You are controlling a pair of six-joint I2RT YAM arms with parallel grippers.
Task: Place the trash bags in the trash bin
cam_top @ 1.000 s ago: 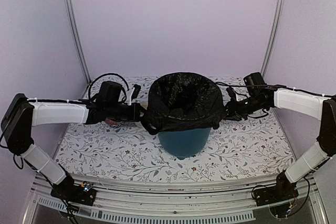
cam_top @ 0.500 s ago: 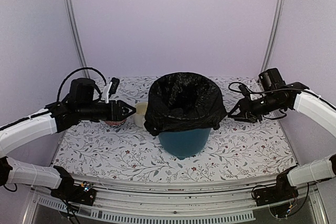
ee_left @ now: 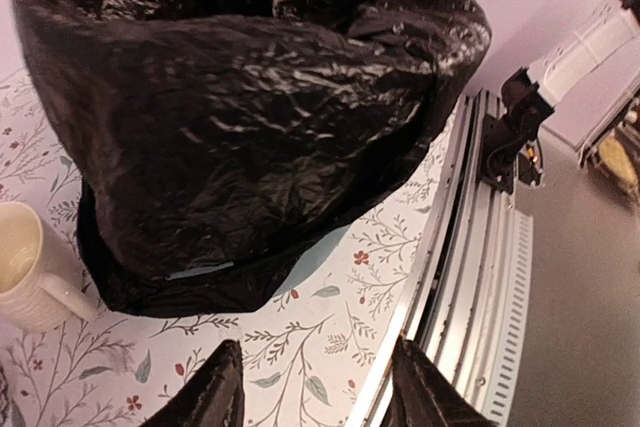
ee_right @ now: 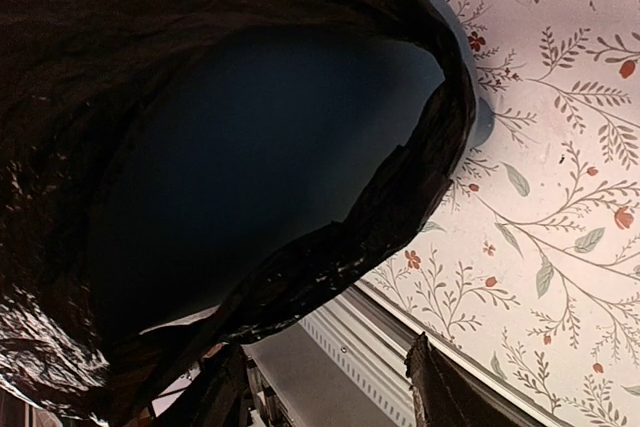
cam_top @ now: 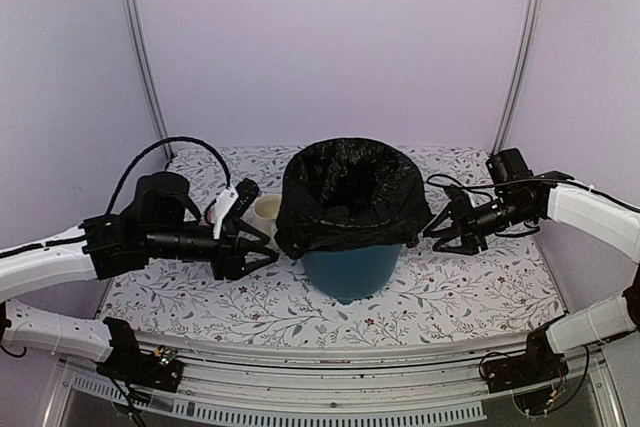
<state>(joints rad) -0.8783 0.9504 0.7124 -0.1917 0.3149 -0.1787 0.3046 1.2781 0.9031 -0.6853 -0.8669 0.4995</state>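
My left pincer [cam_top: 268,250] and right pincer [cam_top: 433,234], both spread apart, holding nothing.
They flank the teal trash bin [cam_top: 350,272] mid-table. The black trash bag [cam_top: 349,195] sits in it, its top draped down over the rim. A cream mug [cam_top: 266,215] stands at the bin's left on the floral table [cam_top: 460,292].

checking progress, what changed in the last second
The left gripper and right gripper drew back from the glossy black plastic bag toward the near edge, jaws open. The bag stayed draped over the teal round plastic bucket.
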